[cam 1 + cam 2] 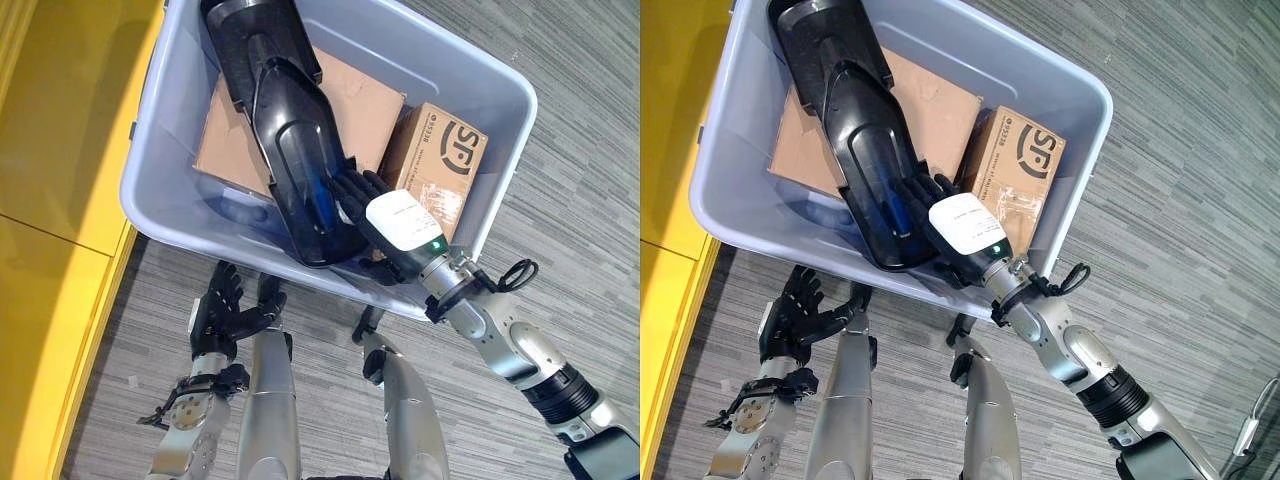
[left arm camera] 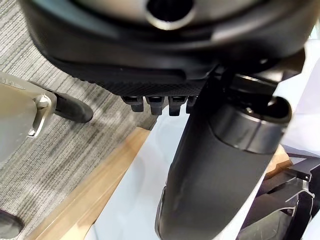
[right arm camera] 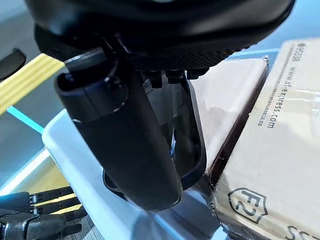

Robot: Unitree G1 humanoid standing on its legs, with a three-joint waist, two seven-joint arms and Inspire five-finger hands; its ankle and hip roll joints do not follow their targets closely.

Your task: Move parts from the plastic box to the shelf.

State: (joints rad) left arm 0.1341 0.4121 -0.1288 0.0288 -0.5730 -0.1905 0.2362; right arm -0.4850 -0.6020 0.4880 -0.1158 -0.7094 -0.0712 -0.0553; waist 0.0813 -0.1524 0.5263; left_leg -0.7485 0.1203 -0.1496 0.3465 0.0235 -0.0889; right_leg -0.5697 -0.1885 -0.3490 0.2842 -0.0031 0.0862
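Leftmost, the left hand [image 1: 228, 305] hangs with relaxed, empty fingers just outside the plastic box [image 1: 165, 130]. Inside the box, a long black part [image 1: 290, 150] lies over flat cardboard [image 1: 365, 100]; the right hand [image 1: 360, 200] is open at its near end, beside a small carton [image 1: 440, 160].

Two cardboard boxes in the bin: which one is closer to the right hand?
The small printed box, standing at the bin's right end beside the right hand. The other, a wide flat plain carton, lies farther off under the long black part.
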